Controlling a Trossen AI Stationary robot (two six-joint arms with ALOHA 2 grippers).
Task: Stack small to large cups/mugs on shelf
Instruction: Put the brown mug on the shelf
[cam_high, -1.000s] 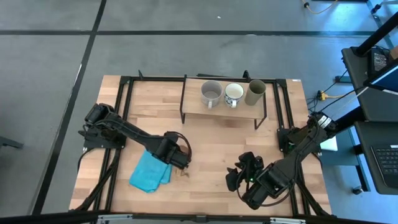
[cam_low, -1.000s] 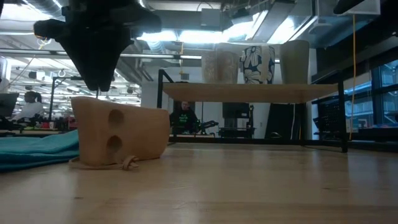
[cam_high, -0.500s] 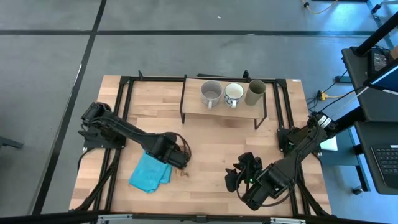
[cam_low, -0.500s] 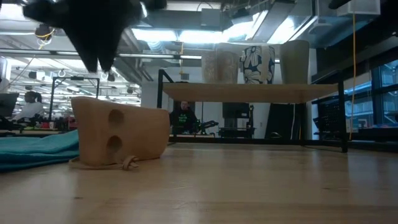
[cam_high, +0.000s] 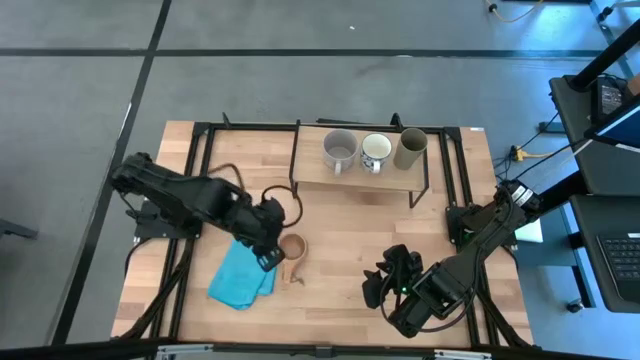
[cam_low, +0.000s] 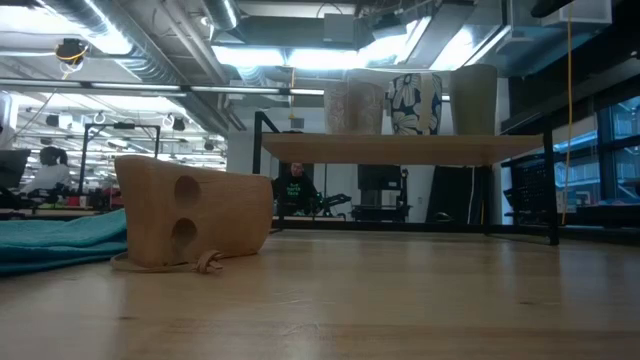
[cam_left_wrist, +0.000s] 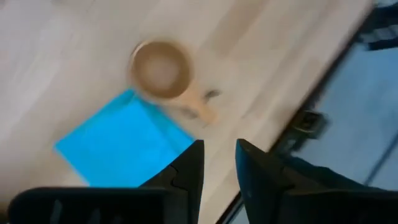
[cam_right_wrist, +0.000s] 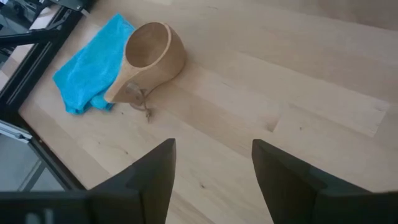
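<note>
Wooden cup (cam_high: 292, 247) sits upright on the tabletop (cam_high: 345, 235), empty mouth up, its stub handle pointing toward the front edge with a small cord loop trailing from it; the blue cloth (cam_high: 240, 280) lies just beside it on my left arm's side. On the shelf (cam_high: 357, 171) the grey mug (cam_high: 339, 150), the white mug (cam_high: 376, 151) and the olive tumbler (cam_high: 410, 148) stand in a row, so by my reckoning the small cup is the one piece not yet placed.

My left pincer (cam_high: 268, 240) hangs above the table just beside the cup, toward the cloth, its fingers (cam_left_wrist: 188, 169) parted by a narrow gap and holding nothing. My right pincer (cam_high: 392, 275) waits near the front right of the table, fingers about half open, also empty, with the cup well apart from it.

I judge the step in hand to be the pickup of the wooden cup. Next I need to line my left fingers over the rim or the handle, come down, close firmly, and avoid snagging the cloth or the cord. Then the cup goes to the shelf, at the grey mug's end of the row.
</note>
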